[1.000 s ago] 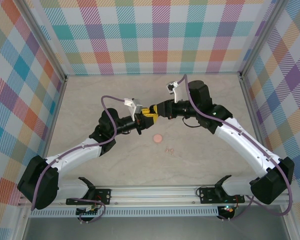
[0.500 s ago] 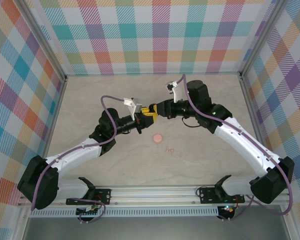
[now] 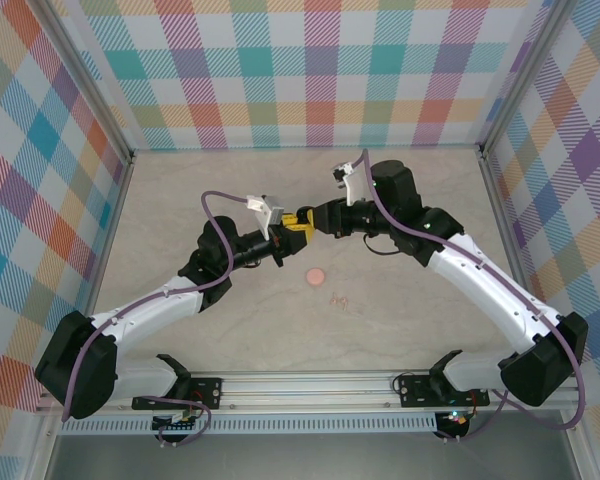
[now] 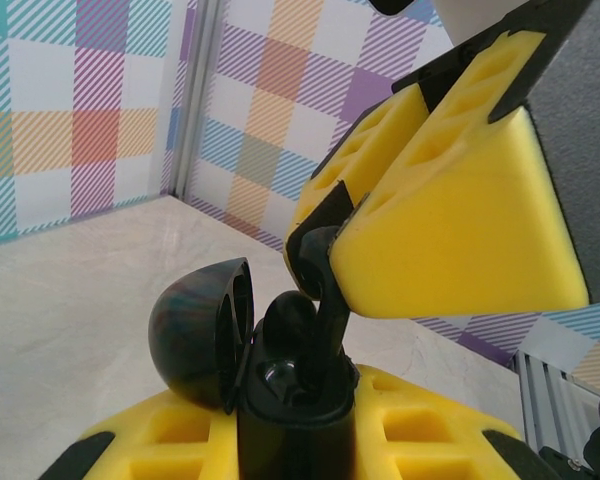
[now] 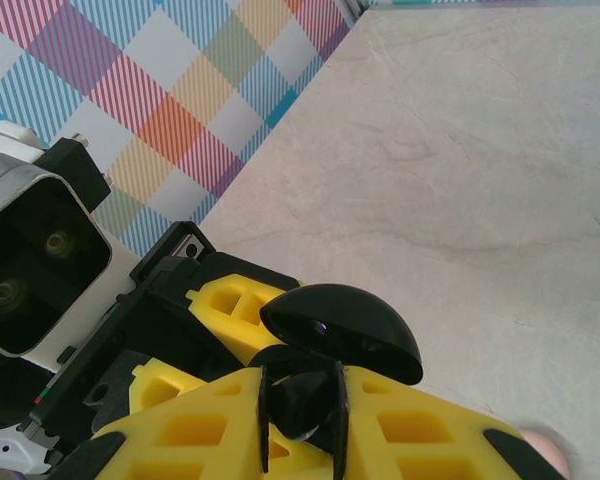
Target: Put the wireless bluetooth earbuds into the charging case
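Top view, meeting point: the left end effector (image 3: pixel 292 231) and the right end effector (image 3: pixel 310 221) stand tip to tip above the middle of the worktop (image 3: pixel 180 200).
Top view, left lying: a pink case (image 3: pixel 316 275) and, near it, the pale pink earbuds (image 3: pixel 338 298) lie on the worktop closer to the arm bases, apart from both end effectors.
Left wrist view, left hold: its yellow fingers are clamped on the black charging case (image 4: pixel 290 405), mouth upward, with the lid (image 4: pixel 195 325) swung open to the left.
Left wrist view, right hold: the right fingers come in from the upper right, pinched together on the black earbud (image 4: pixel 320 300).
Left wrist view, key relation: the bud hangs directly over the case mouth with its stem close to upright. Its lower end is at or just inside the opening; I cannot tell whether it is seated.
Right wrist view, alignment: the bud sits between the right fingers, the open lid just beyond it and the left fingers behind.
Judgement, coming move: the right arm carries the bud, so a short push down along the stem should seat it while the left arm steadies the case.
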